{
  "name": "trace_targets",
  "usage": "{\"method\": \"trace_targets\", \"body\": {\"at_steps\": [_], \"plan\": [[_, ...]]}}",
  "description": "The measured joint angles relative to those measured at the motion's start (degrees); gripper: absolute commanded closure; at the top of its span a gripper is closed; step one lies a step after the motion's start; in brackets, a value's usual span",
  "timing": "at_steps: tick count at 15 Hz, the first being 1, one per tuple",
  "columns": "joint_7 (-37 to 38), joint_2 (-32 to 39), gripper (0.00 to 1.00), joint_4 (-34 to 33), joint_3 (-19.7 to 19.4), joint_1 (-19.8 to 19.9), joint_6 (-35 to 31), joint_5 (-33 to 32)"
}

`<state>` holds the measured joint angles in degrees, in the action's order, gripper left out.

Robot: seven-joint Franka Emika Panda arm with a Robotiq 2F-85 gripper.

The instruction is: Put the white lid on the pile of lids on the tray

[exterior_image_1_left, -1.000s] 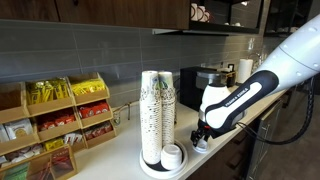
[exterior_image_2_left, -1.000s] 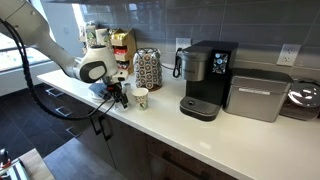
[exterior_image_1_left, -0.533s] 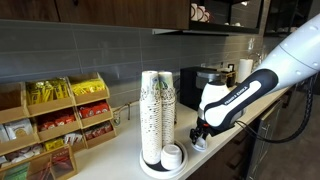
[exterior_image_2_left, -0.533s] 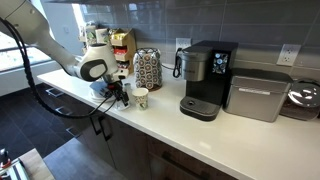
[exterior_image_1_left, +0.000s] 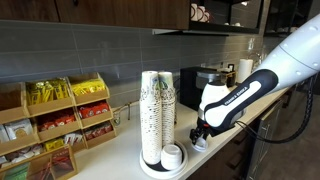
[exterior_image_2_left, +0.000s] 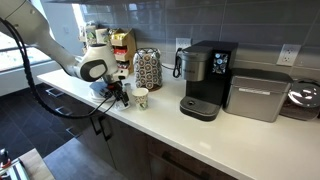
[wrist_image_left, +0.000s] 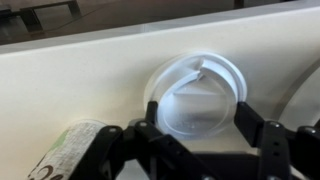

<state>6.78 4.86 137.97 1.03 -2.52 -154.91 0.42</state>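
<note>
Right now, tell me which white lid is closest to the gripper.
The single white lid lying flat on the counter, between the gripper's fingers; the pile of lids sits apart on the tray.

White arm [exterior_image_1_left: 291, 48] — black bands, black pincer [exterior_image_1_left: 200, 134]

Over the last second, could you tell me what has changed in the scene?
Nothing visibly changed. The gripper stays low over the counter, its jaws spread either side of the white lid, which lies flat and unlifted. The pile of lids and the tray are where they were.
</note>
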Motion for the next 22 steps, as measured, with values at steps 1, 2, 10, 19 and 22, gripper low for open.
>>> {"method": "trace_targets", "body": {"at_steps": [1,2,10,19,22], "plan": [[0.0,0.0,0.22,0.0,0.0,0.0,0.0,0.0],[0.0,0.0,0.22,0.0,0.0,0.0,0.0,0.0],[0.0,-0.4,0.21,0.0,0.2,0.0,0.0,0.0],[-0.1,-2.9,0.19,0.6,1.0,-0.1,0.0,0.1],[-0.3,-4.1,0.19,0.9,1.4,-0.3,0.0,0.2]]}}
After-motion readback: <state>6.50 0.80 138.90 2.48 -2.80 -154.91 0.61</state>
